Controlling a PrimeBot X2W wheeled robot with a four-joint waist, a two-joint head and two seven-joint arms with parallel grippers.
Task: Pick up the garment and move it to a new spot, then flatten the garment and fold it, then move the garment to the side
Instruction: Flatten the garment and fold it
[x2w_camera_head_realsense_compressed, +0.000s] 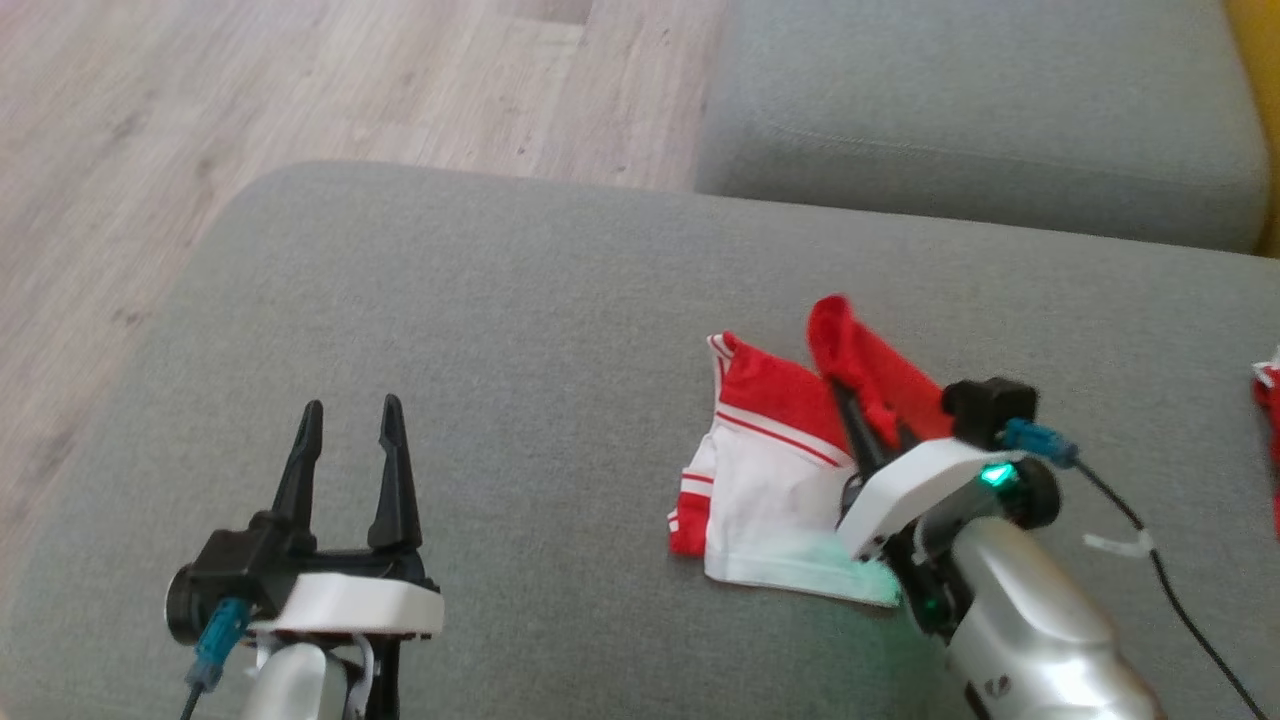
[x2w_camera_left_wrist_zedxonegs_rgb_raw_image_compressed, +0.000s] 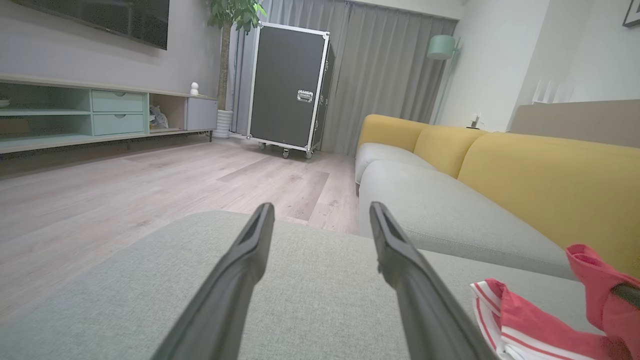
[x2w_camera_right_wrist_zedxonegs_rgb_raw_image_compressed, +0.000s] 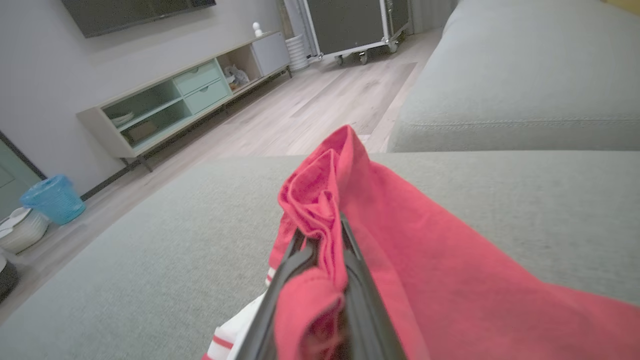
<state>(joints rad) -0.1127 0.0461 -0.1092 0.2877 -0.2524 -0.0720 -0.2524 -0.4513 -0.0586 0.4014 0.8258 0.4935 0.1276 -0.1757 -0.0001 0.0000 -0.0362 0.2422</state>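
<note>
The right end effector (x2w_camera_right_wrist_zedxonegs_rgb_raw_image_compressed: 320, 240) clamps part of the partly folded garment (x2w_camera_head_realsense_compressed: 770, 470), the left end effector (x2w_camera_head_realsense_compressed: 350, 415) stands apart, empty; finishing the fold and moving the garment aside seem left to do.

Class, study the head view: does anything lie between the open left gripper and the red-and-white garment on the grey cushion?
Nothing visible does. Only bare grey cushion separates the left gripper from the garment. The right gripper, at the garment's right side, has its jaws shut on a red fold.
</note>
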